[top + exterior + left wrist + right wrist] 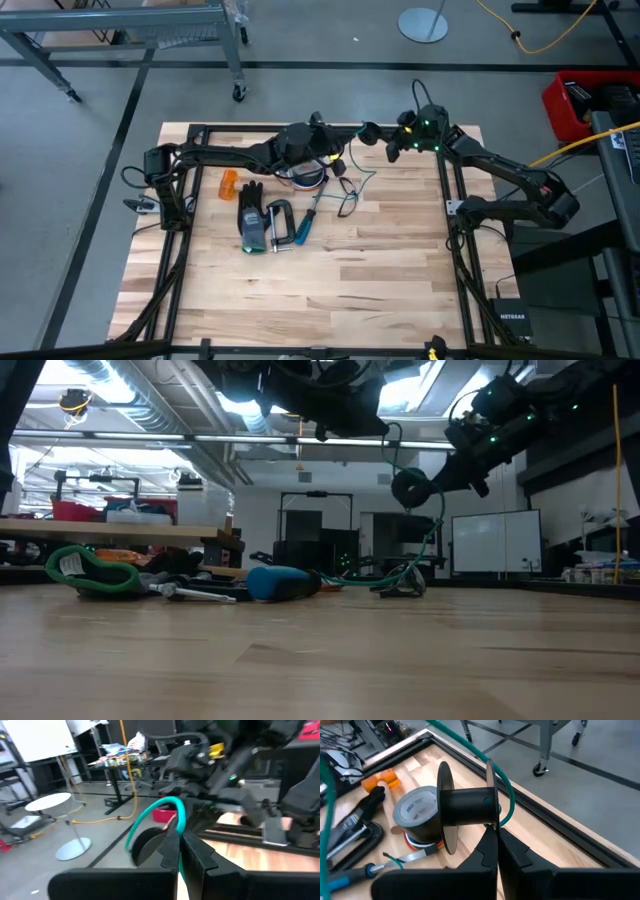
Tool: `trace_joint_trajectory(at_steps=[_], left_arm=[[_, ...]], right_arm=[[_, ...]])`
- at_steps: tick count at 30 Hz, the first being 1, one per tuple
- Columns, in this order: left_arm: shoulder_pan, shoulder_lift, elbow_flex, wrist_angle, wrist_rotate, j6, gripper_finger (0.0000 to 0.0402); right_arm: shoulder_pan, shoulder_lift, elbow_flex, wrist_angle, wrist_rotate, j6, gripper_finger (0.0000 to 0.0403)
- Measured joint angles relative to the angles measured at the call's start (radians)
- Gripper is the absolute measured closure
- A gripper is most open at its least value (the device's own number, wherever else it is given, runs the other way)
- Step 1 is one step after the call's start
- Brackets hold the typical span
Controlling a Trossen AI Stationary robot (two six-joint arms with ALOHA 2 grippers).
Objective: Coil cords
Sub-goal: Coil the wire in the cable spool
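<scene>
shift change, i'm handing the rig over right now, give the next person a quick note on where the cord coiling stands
Right gripper: shut on the black spool, held up over the table's far edge.
Left gripper: fingers shut on the teal-green cord, raised close to the spool.
Teal-green cord: one loop bends around the spool; the rest hangs down to the table near the blue-handled screwdriver.
Black glasses: lying loose on the table beside the tape roll.
Done: green cord picked up, winding barely begun.
Left: wind the green cord fully.
</scene>
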Motion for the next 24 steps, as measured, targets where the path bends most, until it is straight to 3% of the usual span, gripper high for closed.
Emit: trace_joint_trajectory(at_steps=[11, 24], left_arm=[[-0.023, 0.001, 0.000, 0.059, 0.038, -0.023, 0.0401], [-0.024, 0.001, 0.000, 0.111, 0.042, -0.013, 0.0401]], right_arm=[[0.000, 0.132, 0.000, 0.142, -0.001, 0.035, 0.0402], [-0.001, 0.148, 0.000, 0.147, 0.017, 0.036, 0.0402]])
